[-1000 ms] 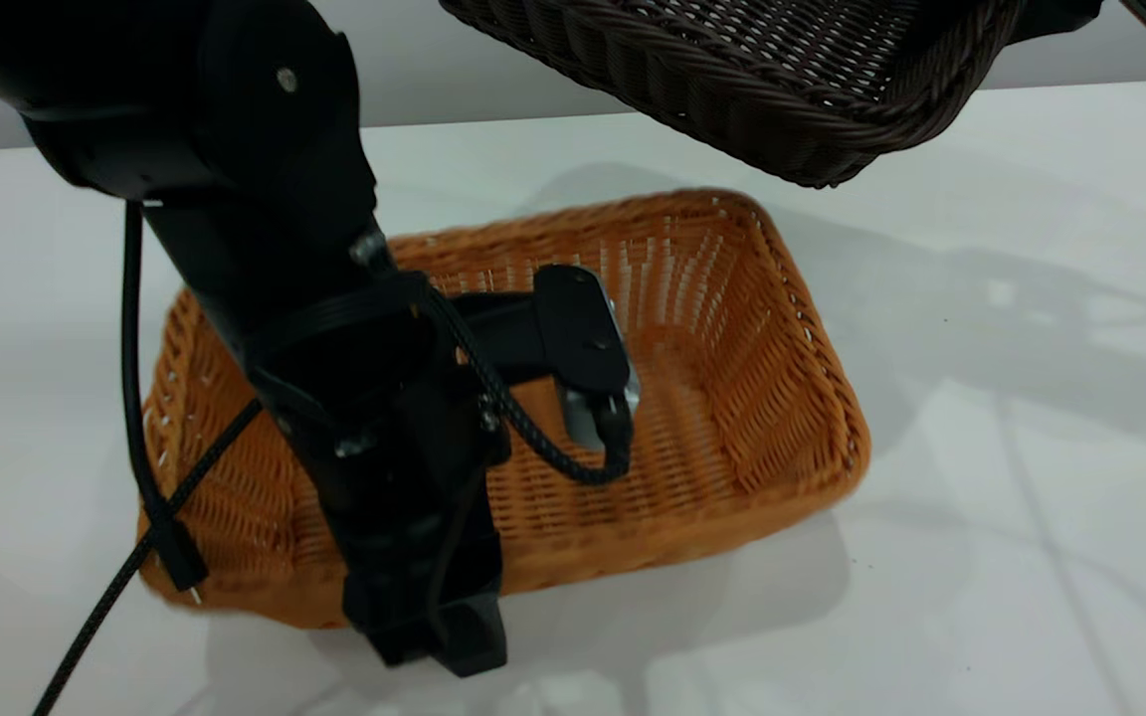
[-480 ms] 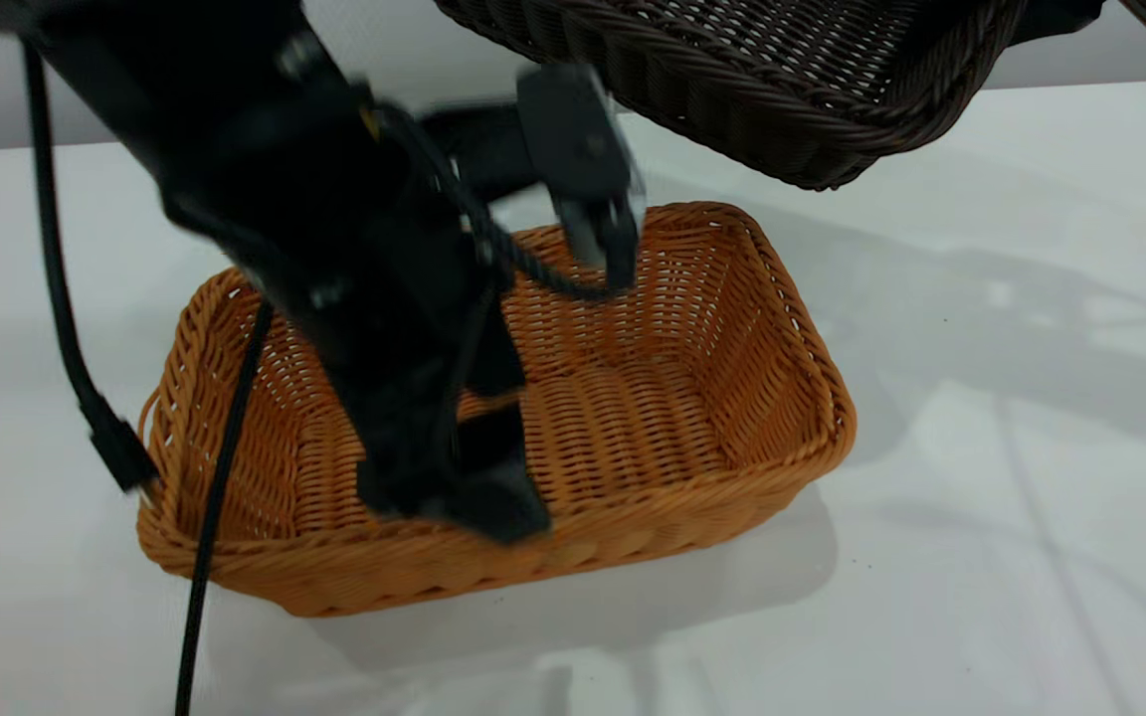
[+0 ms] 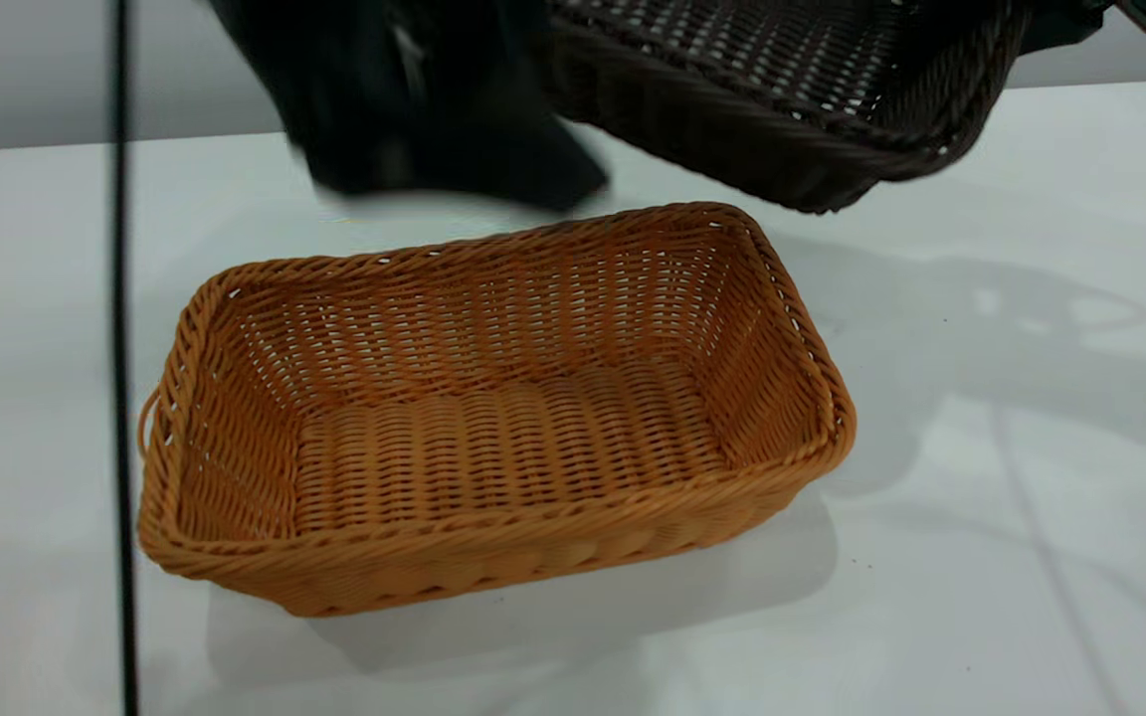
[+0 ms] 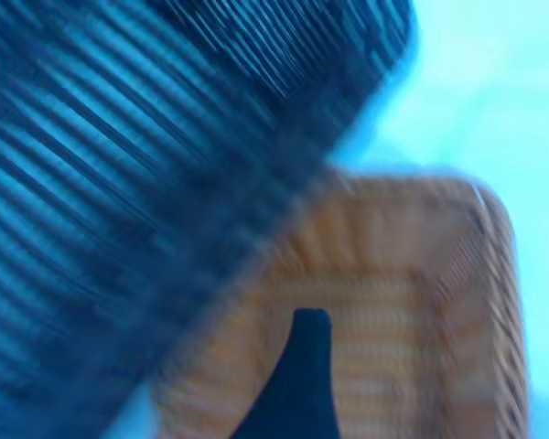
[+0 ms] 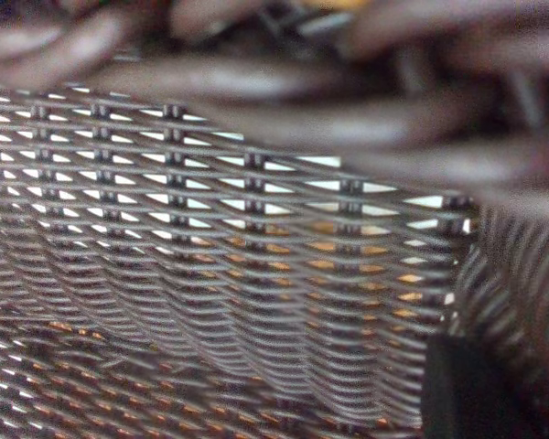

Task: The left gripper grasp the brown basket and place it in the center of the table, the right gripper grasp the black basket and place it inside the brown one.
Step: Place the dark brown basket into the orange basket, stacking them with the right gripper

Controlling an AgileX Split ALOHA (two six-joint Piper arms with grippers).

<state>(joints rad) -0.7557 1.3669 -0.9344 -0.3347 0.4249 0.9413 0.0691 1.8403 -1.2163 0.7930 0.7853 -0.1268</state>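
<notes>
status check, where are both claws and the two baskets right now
Left claw raised behind brown basket, off it. Brown basket empty on table. Black basket held aloft, right claw hidden. Nothing in the way.

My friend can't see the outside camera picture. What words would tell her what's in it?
An empty brown basket sits flat on a white table. A black basket hangs tilted in the air above its far right corner, not touching it. The left pincer is a dark blur lifted above the far rim.
</notes>
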